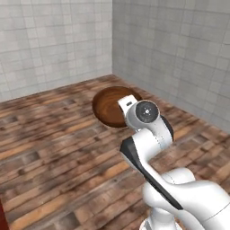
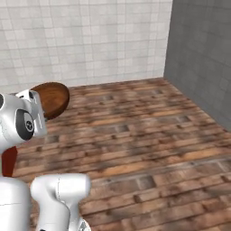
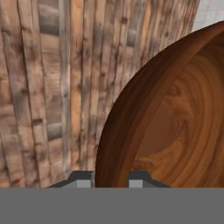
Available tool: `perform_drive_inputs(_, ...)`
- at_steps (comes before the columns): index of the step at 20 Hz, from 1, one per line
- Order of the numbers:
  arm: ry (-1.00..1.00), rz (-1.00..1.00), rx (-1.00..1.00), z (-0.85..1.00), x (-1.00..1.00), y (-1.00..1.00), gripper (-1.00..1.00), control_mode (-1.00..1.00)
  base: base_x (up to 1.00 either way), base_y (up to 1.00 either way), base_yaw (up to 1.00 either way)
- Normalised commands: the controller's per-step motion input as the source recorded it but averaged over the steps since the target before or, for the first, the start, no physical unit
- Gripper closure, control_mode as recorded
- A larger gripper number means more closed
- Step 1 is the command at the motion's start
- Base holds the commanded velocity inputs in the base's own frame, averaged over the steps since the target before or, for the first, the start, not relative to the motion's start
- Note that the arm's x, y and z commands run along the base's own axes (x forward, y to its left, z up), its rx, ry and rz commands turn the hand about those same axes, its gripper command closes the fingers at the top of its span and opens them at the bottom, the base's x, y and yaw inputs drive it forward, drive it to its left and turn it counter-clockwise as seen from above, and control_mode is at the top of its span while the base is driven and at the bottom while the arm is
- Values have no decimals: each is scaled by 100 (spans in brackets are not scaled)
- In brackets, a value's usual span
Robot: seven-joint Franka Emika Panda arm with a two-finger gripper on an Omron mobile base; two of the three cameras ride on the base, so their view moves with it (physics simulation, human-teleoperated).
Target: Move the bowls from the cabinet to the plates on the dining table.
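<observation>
Worn wood-plank floor point(image 1: 54, 148) meets pale tiled walls point(image 2: 90, 40) at a corner, one side seemingly shaded.

White arm point(image 1: 148, 134), smooth glossy rounded shells. Round joint cap point(image 1: 146, 111) grey, small light centre mark. Black wedge-shaped band point(image 1: 143, 168) runs along link between white casings. Faint dotted seam line on upper link. Bulky white lower segment point(image 1: 197, 197), rounded. Right base view: white cylindrical link point(image 2: 61, 189), grey round cap point(image 2: 25, 124) in white housing. End effector point(image 3: 111, 179): two small dark grey finger tips point(image 3: 83, 178), lighter square pads.
</observation>
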Motion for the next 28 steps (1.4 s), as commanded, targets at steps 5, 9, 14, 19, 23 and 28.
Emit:
perform_drive_inputs(5, 0, 0, 0, 0, 0, 0, 100, 100, 100, -4, -1)
perform_drive_inputs(9, 0, 0, 0, 0, 0, 0, 100, 100, 100, 0, 0)
perform_drive_inputs(14, 0, 0, 0, 0, 0, 0, 100, 100, 100, 0, 5)
perform_drive_inputs(19, 0, 0, 0, 0, 0, 0, 100, 100, 100, -5, 21)
perform_drive_inputs(23, 0, 0, 0, 0, 0, 0, 100, 100, 100, -1, 36)
perform_drive_inputs(28, 0, 0, 0, 0, 0, 0, 100, 100, 100, -1, 41)
